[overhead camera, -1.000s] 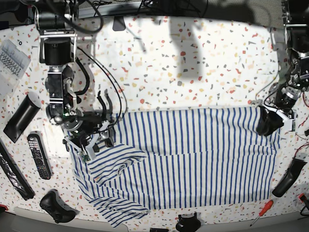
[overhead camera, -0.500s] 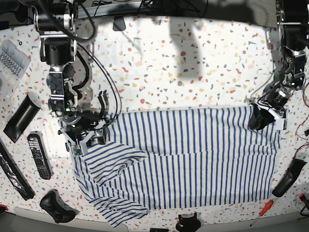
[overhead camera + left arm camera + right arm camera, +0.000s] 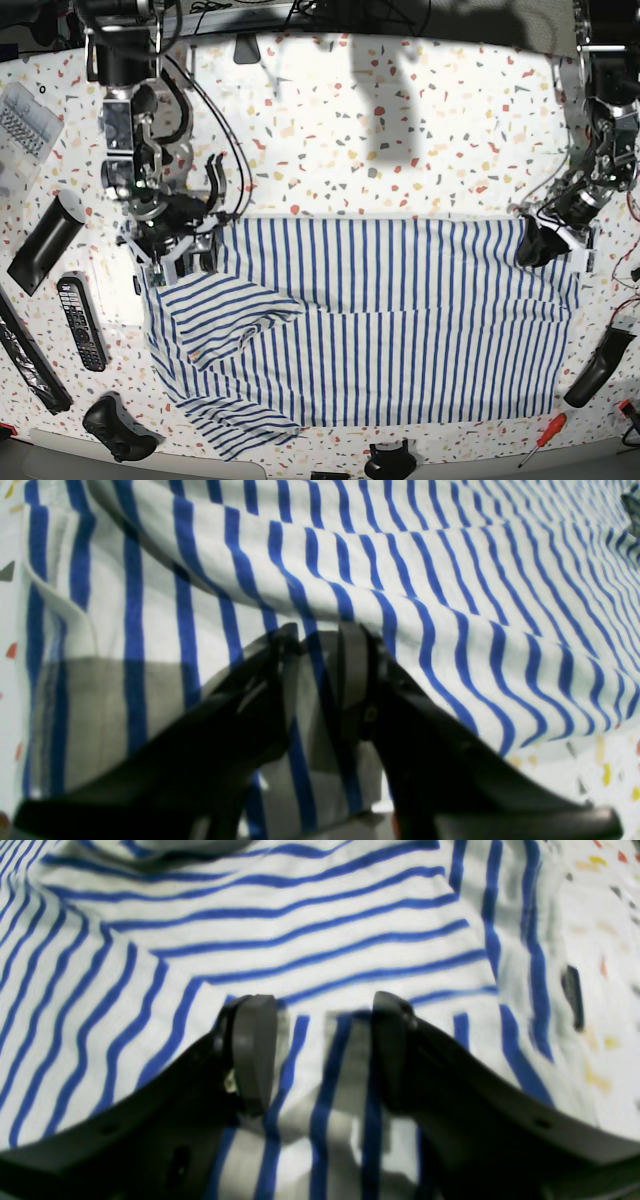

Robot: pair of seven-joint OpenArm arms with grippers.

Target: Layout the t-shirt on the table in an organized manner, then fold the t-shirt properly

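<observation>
The white t-shirt with blue stripes [image 3: 380,320] lies spread on the speckled table [image 3: 400,130], with its left sleeve area folded over and rumpled at the lower left. My left gripper [image 3: 542,246] is at the shirt's far right corner. In the left wrist view [image 3: 320,635] it is shut on a fold of the striped cloth [image 3: 400,555]. My right gripper [image 3: 183,252] is at the far left corner. In the right wrist view [image 3: 322,1010] its fingers pinch a raised bunch of the cloth [image 3: 300,940].
A remote [image 3: 80,322], a long black bar [image 3: 45,240] and a game controller [image 3: 115,425] lie left of the shirt. A red screwdriver [image 3: 540,437] and a black handle [image 3: 595,365] lie at the right front. A clear box [image 3: 25,120] sits far left.
My right gripper has moved toward the far side of the table with its corner of the shirt in it. The shirt's top edge has shifted away and pulled straighter.
</observation>
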